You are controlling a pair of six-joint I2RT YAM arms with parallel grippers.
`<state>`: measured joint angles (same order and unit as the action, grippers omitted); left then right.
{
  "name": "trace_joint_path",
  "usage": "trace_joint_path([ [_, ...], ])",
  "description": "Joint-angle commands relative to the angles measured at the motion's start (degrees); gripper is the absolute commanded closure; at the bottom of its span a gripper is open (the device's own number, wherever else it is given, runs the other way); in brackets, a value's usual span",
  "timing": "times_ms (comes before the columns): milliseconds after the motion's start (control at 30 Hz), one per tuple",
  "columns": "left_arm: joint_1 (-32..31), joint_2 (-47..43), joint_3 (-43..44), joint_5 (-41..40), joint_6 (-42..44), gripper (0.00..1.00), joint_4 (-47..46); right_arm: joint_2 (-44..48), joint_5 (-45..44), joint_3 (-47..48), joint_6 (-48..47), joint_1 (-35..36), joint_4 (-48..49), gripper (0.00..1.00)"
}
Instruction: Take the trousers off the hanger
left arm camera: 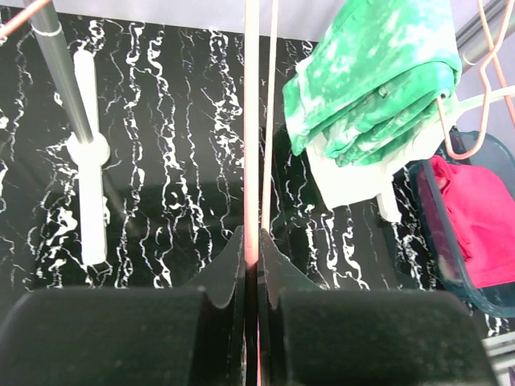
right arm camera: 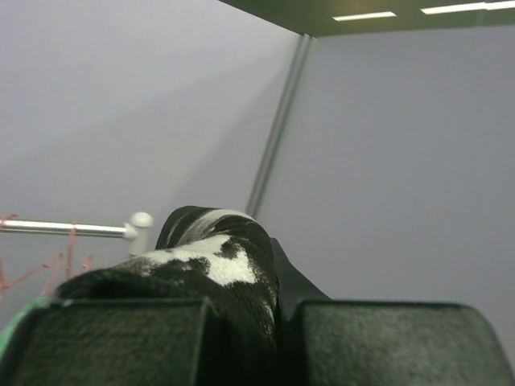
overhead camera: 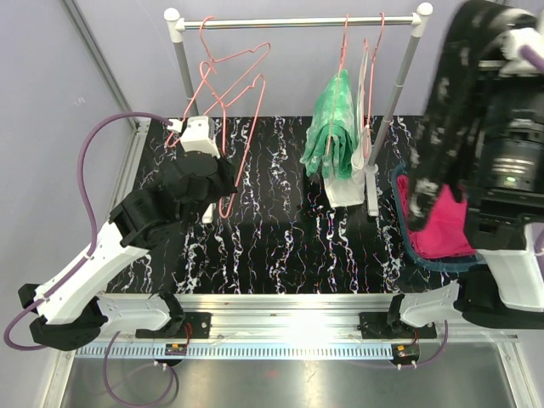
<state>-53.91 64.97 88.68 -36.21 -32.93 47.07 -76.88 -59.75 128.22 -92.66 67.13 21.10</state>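
Note:
My left gripper point(left arm camera: 251, 245) is shut on the thin wire of an empty pink hanger point(left arm camera: 252, 145); in the top view it point(overhead camera: 219, 189) sits low at the left of the rack. The green-and-white tie-dye trousers point(overhead camera: 333, 127) hang folded over a hanger on the rail and also show in the left wrist view point(left arm camera: 370, 80). My right gripper point(right arm camera: 278, 273) is shut on the black-and-white marbled trousers point(right arm camera: 213, 261) and holds them high. They dangle point(overhead camera: 442, 110) above the bin. The magenta trousers point(overhead camera: 446, 228) lie in the bin.
The white-and-grey clothes rack's rail point(overhead camera: 297, 21) spans the back, with its posts and white feet point(overhead camera: 372, 191) on the black marbled mat. More pink hangers point(overhead camera: 361, 59) hang on it. The teal bin point(overhead camera: 406, 242) stands at the right. The raised right arm point(overhead camera: 510, 153) blocks the top view's right side.

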Motion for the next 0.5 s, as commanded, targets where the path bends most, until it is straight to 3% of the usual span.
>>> trace_joint_path([
  [0,0.1,-1.1,0.6,-2.1,2.9,1.00,-2.4,2.3,0.7,-4.3,-20.6,0.0,21.2,1.00],
  [133,0.1,-2.0,-1.0,-1.0,4.4,1.00,-4.4,9.5,-0.7,-15.3,-26.9,0.0,30.8,1.00],
  [233,0.1,-1.7,-0.7,0.2,5.2,1.00,-5.0,15.9,-3.8,-25.8,-23.8,0.1,32.9,1.00],
  [467,0.1,-0.6,-0.4,2.8,6.2,1.00,-7.0,23.2,-10.2,-43.3,-8.6,-0.1,20.8,1.00],
])
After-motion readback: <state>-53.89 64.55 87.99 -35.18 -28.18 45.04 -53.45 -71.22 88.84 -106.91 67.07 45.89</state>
